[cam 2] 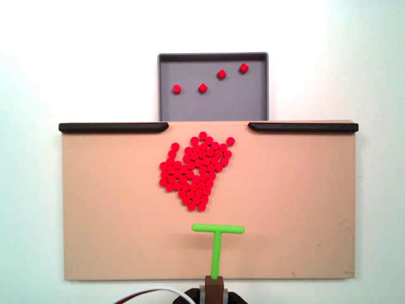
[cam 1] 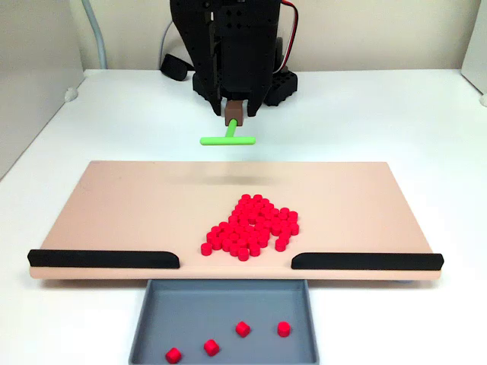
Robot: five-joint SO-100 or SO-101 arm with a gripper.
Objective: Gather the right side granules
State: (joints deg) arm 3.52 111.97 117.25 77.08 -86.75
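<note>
On a white counter (cam 1: pixel 365 114), a tan board (cam 2: pixel 304 209) carried the granules (cam 2: pixel 197 170) heaped at its middle before the gap between two black rails (cam 1: pixel 103 259), with four more lying in the grey tray (cam 1: pixel 152 319) beyond. The arm (cam 1: pixel 236 46) held a green T-shaped stick (cam 2: pixel 217 244) by the brown block at its end, jaws clamped on it, crossbar raised just behind the heap. A stroke angled off-centre would likely have scattered pellets sideways against the rails, and a loose grip might have let the stick twist.
</note>
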